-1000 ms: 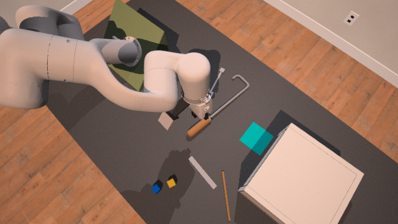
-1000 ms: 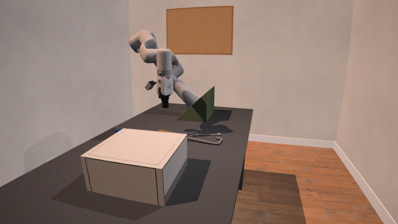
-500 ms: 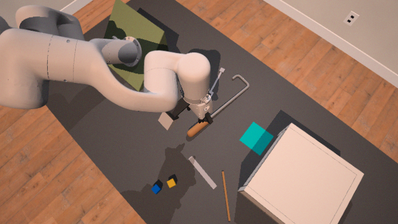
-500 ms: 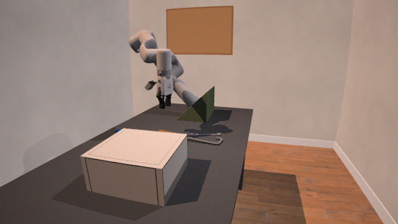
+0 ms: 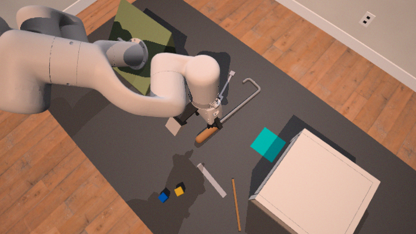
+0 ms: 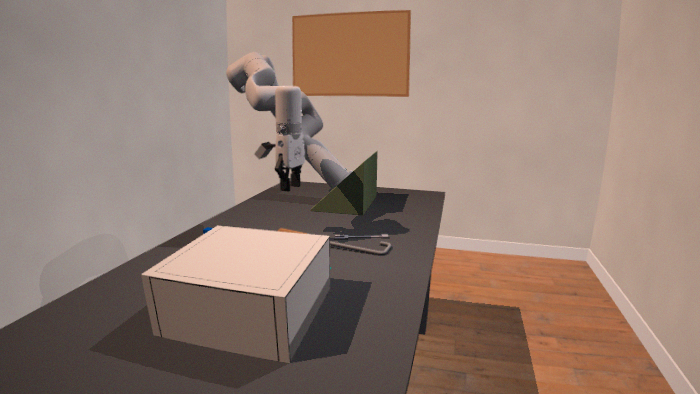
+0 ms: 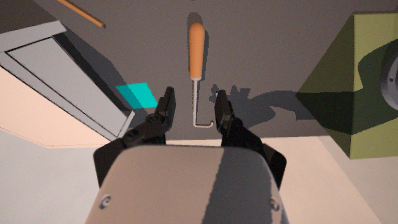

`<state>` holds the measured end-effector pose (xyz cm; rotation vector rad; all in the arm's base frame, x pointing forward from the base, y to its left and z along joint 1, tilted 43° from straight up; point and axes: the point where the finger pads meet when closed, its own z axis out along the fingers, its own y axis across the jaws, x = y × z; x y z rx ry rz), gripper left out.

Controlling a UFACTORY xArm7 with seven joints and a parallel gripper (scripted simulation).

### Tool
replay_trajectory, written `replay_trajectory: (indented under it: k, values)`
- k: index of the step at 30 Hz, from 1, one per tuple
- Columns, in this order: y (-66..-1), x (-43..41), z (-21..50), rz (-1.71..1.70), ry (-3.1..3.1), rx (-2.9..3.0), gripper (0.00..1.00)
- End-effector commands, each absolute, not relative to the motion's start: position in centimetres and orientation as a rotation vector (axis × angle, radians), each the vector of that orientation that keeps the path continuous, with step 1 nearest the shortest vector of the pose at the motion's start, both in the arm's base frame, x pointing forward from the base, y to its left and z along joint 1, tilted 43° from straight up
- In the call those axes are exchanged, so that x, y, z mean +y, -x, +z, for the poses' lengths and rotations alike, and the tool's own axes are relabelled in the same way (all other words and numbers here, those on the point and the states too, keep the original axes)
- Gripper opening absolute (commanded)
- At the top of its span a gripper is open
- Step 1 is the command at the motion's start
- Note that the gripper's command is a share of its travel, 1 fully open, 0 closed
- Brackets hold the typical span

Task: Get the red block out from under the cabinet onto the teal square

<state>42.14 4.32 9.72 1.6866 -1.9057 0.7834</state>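
The red block is not in view; it is hidden under the white cabinet (image 5: 315,181), which also shows in the exterior view (image 6: 240,285). The teal square (image 5: 267,144) lies on the dark table top at the cabinet's corner, partly in its shadow, and shows in the wrist view (image 7: 137,95). A hook tool with an orange handle (image 5: 206,134) and a long grey rod lies left of the square. My gripper (image 5: 215,125) hangs well above the tool's handle end, open and empty. In the wrist view the fingers stand apart, with the tool (image 7: 196,50) seen between them far below.
A green wedge (image 5: 139,44) stands at the back of the table. A small wrench (image 5: 227,83) lies beside the hook tool. A grey flat bar (image 5: 211,179), a wooden stick (image 5: 236,205), a blue cube (image 5: 163,196) and a yellow cube (image 5: 179,190) lie towards the front.
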Motion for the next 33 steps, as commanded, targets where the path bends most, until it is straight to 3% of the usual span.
replay_trajectory:
  k: [1,33]
  values:
    - [-42.2,4.5,9.8,0.785,-1.691,-1.907,0.58]
    - [-42.4,2.0,7.2,0.778,-1.705,-1.889,0.58]
